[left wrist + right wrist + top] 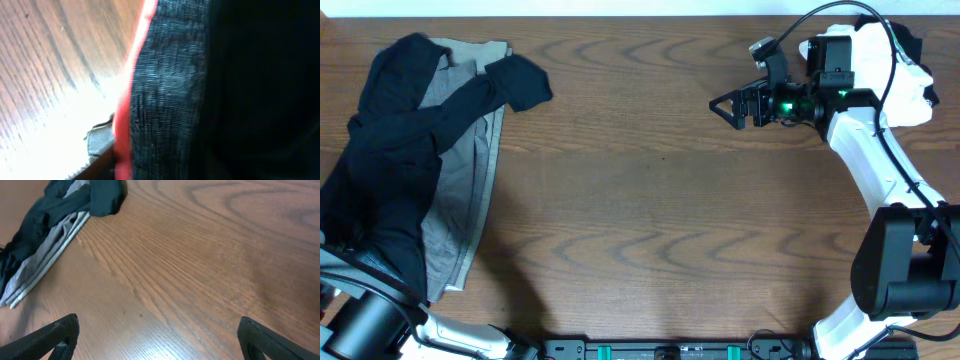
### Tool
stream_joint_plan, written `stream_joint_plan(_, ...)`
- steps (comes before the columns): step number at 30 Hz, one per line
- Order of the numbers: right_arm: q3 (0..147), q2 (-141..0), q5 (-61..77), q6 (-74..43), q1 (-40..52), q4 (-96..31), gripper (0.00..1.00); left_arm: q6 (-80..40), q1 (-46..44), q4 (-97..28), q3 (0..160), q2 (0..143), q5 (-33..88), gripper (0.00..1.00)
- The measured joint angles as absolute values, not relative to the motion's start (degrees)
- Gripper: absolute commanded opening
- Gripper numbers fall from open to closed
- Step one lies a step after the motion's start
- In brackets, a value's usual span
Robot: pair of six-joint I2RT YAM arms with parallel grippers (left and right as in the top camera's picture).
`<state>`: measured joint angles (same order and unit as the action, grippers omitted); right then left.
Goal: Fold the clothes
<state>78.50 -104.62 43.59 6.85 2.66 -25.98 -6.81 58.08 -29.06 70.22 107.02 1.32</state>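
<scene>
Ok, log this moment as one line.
fold: not started | black leggings: crumpled on grey cloth, table left | waistband: down middle of left wrist view | left claw: hidden | right claw: open, empty, above table

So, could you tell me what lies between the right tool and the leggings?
Only bare wooden tabletop lies between the right tool and the leggings; the overhead and right wrist views show it.

The black leggings [380,190] are lying crumpled at the left end of the table [670,200], sprawling over a flatter grey cloth [465,200]. One black end [525,82] is curling out towards my right. Close under my left wrist, their grey-mesh waistband [165,100] is showing its coral-red edge [131,80].
</scene>
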Motion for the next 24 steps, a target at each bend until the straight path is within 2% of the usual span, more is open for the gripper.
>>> stream_joint_plan(1,78.5,-104.62,43.42,6.85,2.66,-26.04,0.99,-6.96,58.06,-28.84,70.22,107.02,1.34,0.06)
stream_joint_plan(10,78.5,-104.62,41.98,6.85,2.66,-27.24,0.99,-10.33,57.25,-27.59,70.24,106.06,3.4,0.06)
stream_joint_plan(12,78.5,-104.62,41.69,6.87,2.66,-27.29,0.95,-11.0,55.99,-26.7,70.24,104.55,4.34,0.06)
stream_joint_plan(16,78.5,-104.62,41.39,6.22,2.61,-27.42,0.89,-13.08,51.68,-25.34,70.32,98.87,6.0,0.06)
stream_joint_plan(24,78.54,-104.62,41.32,3.97,0.73,-26.63,0.85,-14.79,39.62,-20.01,71.53,82.61,14.9,0.06)
